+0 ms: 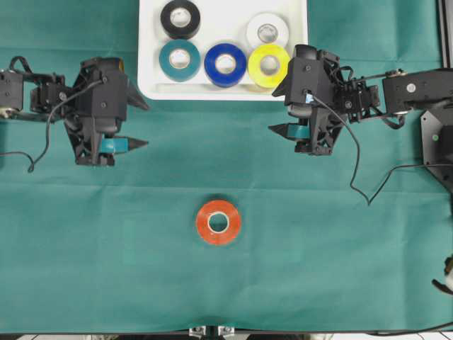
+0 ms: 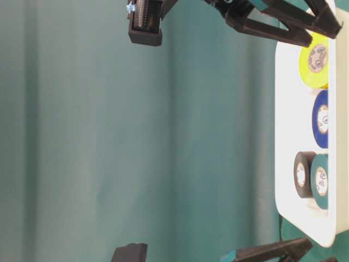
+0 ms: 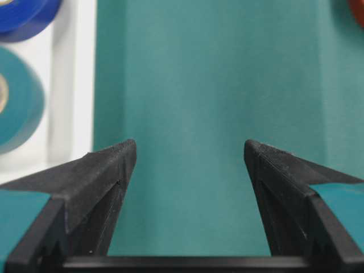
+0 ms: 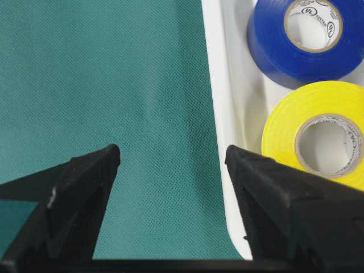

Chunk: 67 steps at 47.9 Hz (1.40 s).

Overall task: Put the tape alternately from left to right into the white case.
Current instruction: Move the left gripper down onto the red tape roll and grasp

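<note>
While five small rolls already lie in the shallow white plastic case [image 1: 152,81] at the far edge of the green-covered desk [image 1: 85,248], the overhead view shows the last one, the red-orange roll of tape with its pale cardboard core [image 1: 218,222], lying flat and alone on the near middle of the cloth, well apart from both arms. The left gripper [image 1: 139,123] and the right gripper [image 1: 280,110] both hover with jaws released and empty, the right one just beside the case's near right corner and the yellow roll [image 1: 269,66]. Inside the case sit the black roll [image 1: 180,18], the white roll [image 1: 267,30], the teal roll [image 1: 179,60] and the blue roll [image 1: 225,65]; the free floor looks tight, so a sixth roll lowered carelessly could land on a neighbour or on the rim and roll out. From table level, the case stands at the right with the rolls crowded along it, and a black finger of the right gripper reaches over the rim near the yellow roll, so a sideways swing might knock it. Seen by the left wrist camera, the open jaws frame bare cloth, the red-orange roll only a sliver at the top right corner; a descent from here would close on nothing. Through the right wrist camera, the case wall lies just inside the right-hand finger [image 4: 273,187], which could catch the rim.
</note>
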Tool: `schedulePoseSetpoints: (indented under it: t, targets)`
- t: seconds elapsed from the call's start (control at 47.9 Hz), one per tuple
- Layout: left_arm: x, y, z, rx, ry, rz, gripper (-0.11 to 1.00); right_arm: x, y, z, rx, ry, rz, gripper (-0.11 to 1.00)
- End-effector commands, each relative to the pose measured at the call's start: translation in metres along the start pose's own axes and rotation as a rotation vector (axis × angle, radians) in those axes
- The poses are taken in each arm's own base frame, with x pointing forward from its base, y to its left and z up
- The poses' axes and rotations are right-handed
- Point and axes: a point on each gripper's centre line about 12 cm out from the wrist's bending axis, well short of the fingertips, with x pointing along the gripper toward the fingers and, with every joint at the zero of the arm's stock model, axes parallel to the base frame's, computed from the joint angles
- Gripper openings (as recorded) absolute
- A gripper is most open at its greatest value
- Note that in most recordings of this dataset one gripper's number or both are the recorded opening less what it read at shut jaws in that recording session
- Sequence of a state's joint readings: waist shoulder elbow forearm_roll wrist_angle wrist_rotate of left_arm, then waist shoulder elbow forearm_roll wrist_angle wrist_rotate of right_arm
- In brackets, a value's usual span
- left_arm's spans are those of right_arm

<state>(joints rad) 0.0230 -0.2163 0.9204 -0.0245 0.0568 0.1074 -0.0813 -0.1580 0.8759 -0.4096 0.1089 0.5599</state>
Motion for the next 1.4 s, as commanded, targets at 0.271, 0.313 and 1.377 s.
schedulePoseSetpoints:
  t: [0.271, 0.313, 1.377]
  targets:
    - [0.011, -0.033, 0.018, -0.01, -0.02, -0.075, 0.92, 0.001, 0.001, 0.003, -0.002, -0.011, 0.006, 0.84]
    - [0.013, -0.037, 0.02, -0.011, -0.02, -0.084, 0.92, 0.0, 0.002, 0.004, -0.004, -0.015, 0.007, 0.84]
    - [0.077, -0.114, 0.076, -0.123, -0.025, -0.212, 0.92, 0.001, 0.002, 0.003, -0.01, -0.013, 0.008, 0.84]
